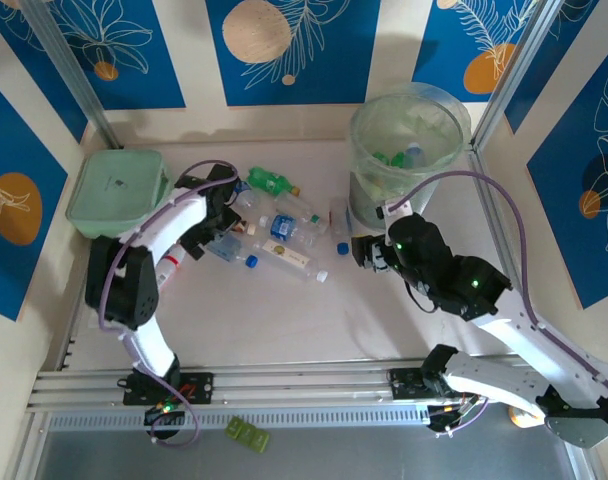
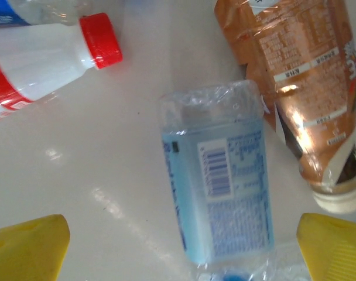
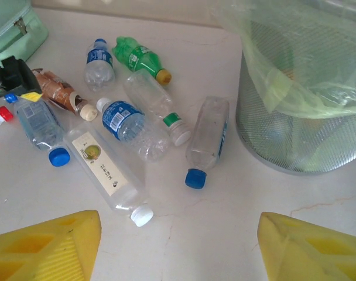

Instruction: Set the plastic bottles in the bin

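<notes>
Left pincer (image 2: 182,237) was wide, blue-labelled bottle (image 2: 219,193) lay centred under it; right pincer (image 3: 181,234) wide, empty. Pick step; next probably descend, close.

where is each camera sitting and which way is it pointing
Top external: overhead, behind the robot, looking down on the bottles and the bin; left arm and right arm show.
Left wrist: on the left arm, looking down at a blue-labelled bottle and a brown bottle; yellow tips of the left gripper in bottom corners.
Right wrist: on the right arm, facing over the bottles toward the bin; yellow tips of the right gripper at the bottom.
Shared: both wrist views hold the blue-labelled and brown bottles.
</notes>
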### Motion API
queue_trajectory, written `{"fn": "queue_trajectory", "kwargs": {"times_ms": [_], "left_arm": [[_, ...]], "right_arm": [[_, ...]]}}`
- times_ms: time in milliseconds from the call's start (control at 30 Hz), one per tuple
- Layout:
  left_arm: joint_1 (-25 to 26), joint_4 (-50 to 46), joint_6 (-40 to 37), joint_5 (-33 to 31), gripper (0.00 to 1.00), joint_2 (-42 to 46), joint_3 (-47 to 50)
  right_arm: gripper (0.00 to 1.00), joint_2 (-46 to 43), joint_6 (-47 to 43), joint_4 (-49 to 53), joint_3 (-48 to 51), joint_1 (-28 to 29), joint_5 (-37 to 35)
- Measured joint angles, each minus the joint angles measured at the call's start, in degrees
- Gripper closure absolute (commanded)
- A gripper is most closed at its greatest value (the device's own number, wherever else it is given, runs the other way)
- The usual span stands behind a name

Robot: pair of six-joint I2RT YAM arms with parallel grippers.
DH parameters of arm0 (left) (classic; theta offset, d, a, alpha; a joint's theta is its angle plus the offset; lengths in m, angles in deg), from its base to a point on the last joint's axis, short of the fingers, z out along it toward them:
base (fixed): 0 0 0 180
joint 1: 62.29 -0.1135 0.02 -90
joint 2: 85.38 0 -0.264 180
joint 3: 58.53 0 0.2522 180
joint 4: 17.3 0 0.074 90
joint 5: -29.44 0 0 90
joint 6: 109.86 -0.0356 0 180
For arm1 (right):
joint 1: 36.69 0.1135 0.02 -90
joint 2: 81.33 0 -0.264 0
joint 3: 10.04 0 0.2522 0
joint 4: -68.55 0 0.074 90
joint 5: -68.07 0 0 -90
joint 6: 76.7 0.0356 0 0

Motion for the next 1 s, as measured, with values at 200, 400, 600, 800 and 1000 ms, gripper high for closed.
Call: {"fn": "queue_trajectory", "kwargs": {"times_ms": [200,400,600,800,1000], "left_arm": [[-1.25,0.15,1.20,1.57,0.00,-6.45,-1.31],[-1.40,3.74,2.62,2.71,0.10,-7.96,1.33],[-1.40,5.92,2.95,2.95,0.21,-7.98,3.21],[-1.40,6.56,2.60,2.95,0.30,-7.96,3.21],[-1.40,6.03,2.38,2.91,0.33,-7.28,3.21]], "right_arm": [[0.28,-3.45,1.38,0.57,2.43,-0.02,-0.26],[0.28,-3.82,1.88,0.61,3.39,-0.02,-0.24],[0.28,-3.82,2.14,0.55,4.76,-0.02,0.74],[0.28,-3.96,2.60,0.59,4.87,-0.02,1.49],[0.28,-6.27,2.73,0.63,4.76,-0.02,1.97]]}}
